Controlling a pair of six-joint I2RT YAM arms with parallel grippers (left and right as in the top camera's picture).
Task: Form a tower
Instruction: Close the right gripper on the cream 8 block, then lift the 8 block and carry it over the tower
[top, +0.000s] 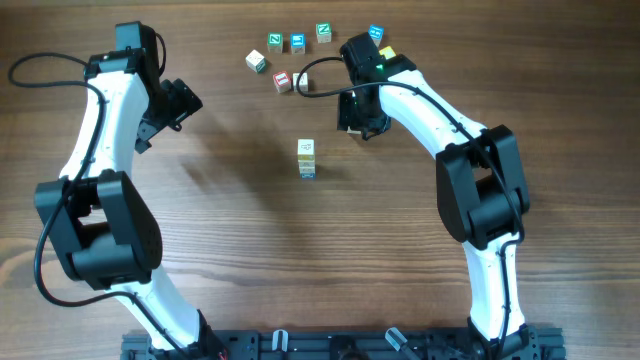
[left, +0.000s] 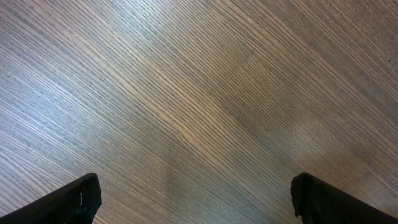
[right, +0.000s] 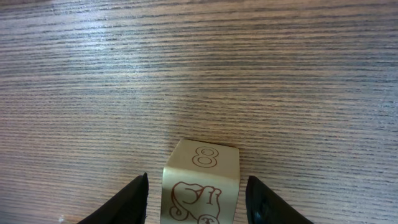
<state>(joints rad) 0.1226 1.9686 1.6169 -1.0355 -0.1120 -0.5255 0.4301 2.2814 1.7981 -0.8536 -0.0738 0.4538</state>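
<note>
The dark wood-grain table (top: 240, 220) fills every view, matte and streaked, with the two white-and-black arms curving in from the lower edge of the overhead frame. Just above the middle of that frame stands the tower (top: 307, 158), a slim stack of small pale wooden letter cubes, one cube wide, with a blue-trimmed cube lowest. It stands alone, apart from both arms.

A scatter of loose cubes (top: 297, 42) with green, blue, red and yellow trim lies along the upper centre.

The right gripper (top: 360, 120) hangs to the upper right of the tower. In its wrist view a pale wooden cube (right: 200, 186) printed with a brown "8" and a drawing sits at the bottom centre, between the dark fingers. A sliver of table shows on each side of it, so the jaws look parted around it and not yet pinching.

The left gripper (left: 195, 190) is spread wide over bare wood in the upper left, holding nothing.

I'd judge these cubes light, hard and smooth-faced, so they would not crush but could slip or twist. The safest hold looks like two opposite flat faces, square on and near the cube's middle. The stack itself seems easy to topple, so any added cube wants setting down straight from above.
</note>
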